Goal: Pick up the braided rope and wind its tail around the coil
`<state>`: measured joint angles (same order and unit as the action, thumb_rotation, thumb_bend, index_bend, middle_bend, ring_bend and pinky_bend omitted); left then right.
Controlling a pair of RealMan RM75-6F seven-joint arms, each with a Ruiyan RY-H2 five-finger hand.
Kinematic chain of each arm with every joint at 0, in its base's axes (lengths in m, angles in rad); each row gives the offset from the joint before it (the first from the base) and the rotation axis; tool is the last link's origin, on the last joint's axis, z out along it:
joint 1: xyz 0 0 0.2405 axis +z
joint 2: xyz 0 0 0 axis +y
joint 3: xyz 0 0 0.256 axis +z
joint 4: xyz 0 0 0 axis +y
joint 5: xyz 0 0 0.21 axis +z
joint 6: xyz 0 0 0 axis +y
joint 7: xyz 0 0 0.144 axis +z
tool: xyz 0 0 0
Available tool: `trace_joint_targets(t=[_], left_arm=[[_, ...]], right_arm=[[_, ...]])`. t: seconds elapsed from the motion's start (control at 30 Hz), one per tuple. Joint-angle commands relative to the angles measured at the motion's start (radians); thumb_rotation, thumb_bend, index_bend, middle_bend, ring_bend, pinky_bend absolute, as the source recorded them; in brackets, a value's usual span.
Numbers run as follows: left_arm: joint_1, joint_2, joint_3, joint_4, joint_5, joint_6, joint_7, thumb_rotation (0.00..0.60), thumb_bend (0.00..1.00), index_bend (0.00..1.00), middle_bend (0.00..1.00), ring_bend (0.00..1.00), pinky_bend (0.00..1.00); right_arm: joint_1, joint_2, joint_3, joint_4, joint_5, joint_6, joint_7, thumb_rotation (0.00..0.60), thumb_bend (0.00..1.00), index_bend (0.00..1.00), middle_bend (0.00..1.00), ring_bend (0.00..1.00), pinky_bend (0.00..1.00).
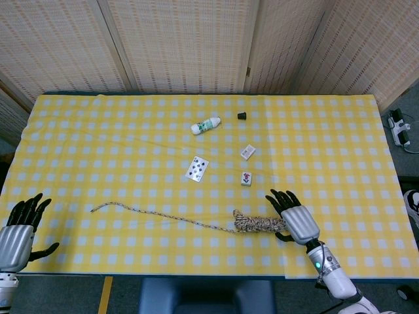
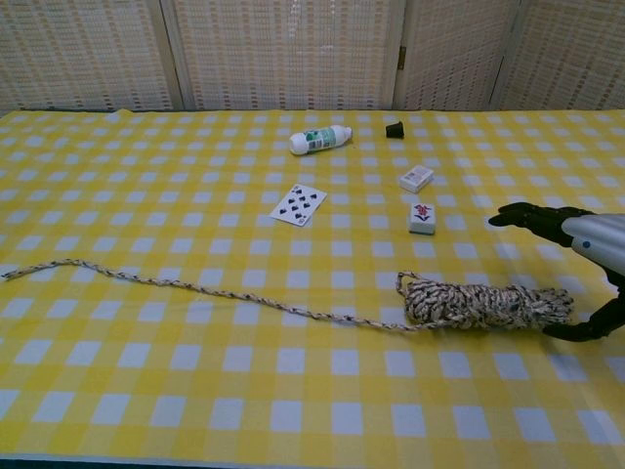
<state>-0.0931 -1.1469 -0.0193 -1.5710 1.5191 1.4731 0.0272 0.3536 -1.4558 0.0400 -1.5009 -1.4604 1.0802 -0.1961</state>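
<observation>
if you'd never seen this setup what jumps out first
The yellow checked tablecloth covers the whole table. Near its front edge lies the braided rope, bundled into a coil with its thin tail trailing far to the left. The right hand is at the coil's right end, fingers spread, while the left hand waits open at the front left corner.
</observation>
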Motion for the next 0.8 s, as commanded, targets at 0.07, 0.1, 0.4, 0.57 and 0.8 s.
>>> trace_joint_targets(t=[0.07, 0.1, 0.4, 0.57, 0.8], left_arm=[[-0.001, -0.001, 0.000, -0.002, -0.002, -0.004, 0.003, 0.600, 0.17, 0.13, 0.01, 0.01, 0.00], [-0.001, 0.000, 0.000, -0.002, -0.003, -0.004, 0.004, 0.600, 0.17, 0.13, 0.01, 0.01, 0.00], [0.000, 0.001, 0.000, 0.001, -0.008, -0.005, 0.002, 0.600, 0.17, 0.13, 0.01, 0.01, 0.00], [0.001, 0.000, 0.000, 0.005, -0.008, -0.004, -0.002, 0.600, 0.17, 0.13, 0.01, 0.01, 0.00], [-0.001, -0.003, 0.000, 0.011, -0.010, -0.009, -0.008, 0.600, 0.17, 0.13, 0.01, 0.01, 0.00]], right_arm=[[0.017, 0.020, -0.011, -0.019, -0.004, -0.026, 0.010, 0.600, 0.23, 0.00, 0.05, 0.10, 0.00], [0.021, 0.021, -0.015, -0.020, -0.005, -0.033, 0.006, 0.600, 0.23, 0.00, 0.07, 0.12, 0.00], [0.043, 0.002, -0.012, -0.005, 0.018, -0.054, 0.002, 0.600, 0.23, 0.22, 0.22, 0.26, 0.04], [0.054, 0.002, -0.008, -0.002, 0.024, -0.056, 0.006, 0.600, 0.25, 0.31, 0.27, 0.31, 0.11], [0.064, -0.005, -0.002, 0.004, 0.040, -0.058, 0.015, 0.600, 0.32, 0.35, 0.30, 0.34, 0.14]])
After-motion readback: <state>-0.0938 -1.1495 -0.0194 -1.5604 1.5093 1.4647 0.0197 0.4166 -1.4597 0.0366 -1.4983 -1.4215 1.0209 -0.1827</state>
